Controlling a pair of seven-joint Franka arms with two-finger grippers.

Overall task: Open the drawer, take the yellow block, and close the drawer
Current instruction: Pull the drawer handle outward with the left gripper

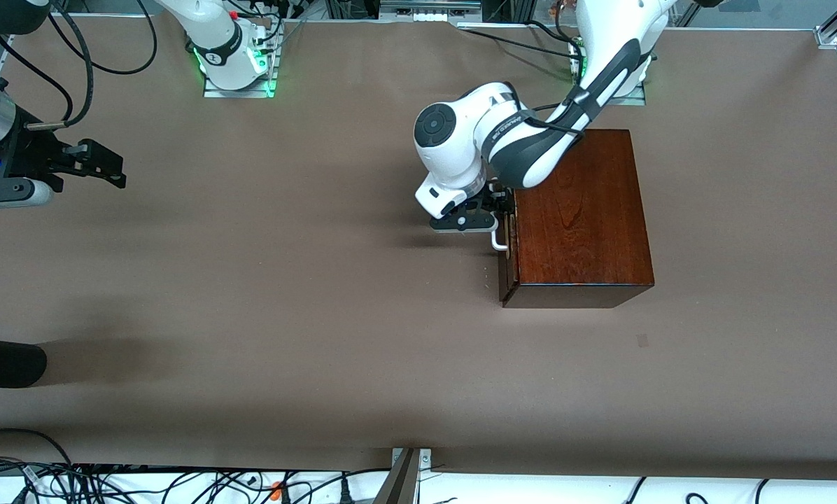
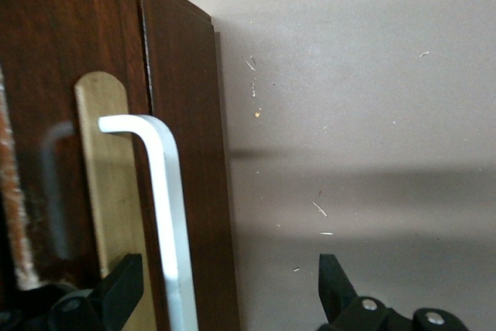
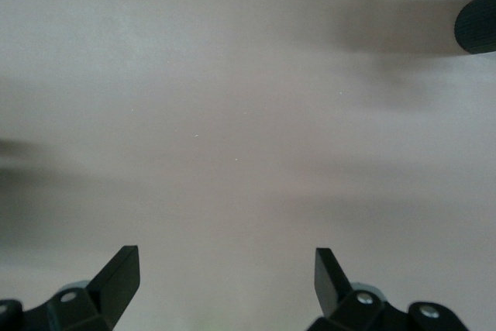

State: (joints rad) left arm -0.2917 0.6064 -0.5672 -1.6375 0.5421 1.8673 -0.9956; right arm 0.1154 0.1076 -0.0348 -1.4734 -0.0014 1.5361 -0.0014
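Note:
The dark reddish-brown wooden box (image 1: 579, 217) stands toward the left arm's end of the table. Its drawer (image 1: 508, 269) looks pushed in, and the dark front faces the table's middle. The white loop handle (image 1: 499, 240) is on that front. My left gripper (image 1: 500, 205) is open at the handle. In the left wrist view the handle bar (image 2: 167, 191) lies between the spread fingers of my left gripper (image 2: 230, 284), untouched. The yellow block is hidden. My right gripper (image 1: 114, 171) waits open and empty over bare table (image 3: 226, 277).
A dark rounded object (image 1: 5, 360) reaches in at the table edge near the right arm's end, nearer the front camera; it also shows in the right wrist view (image 3: 477, 25). Cables (image 1: 110, 483) lie along the near edge. The brown table (image 1: 285, 280) spreads in front of the drawer.

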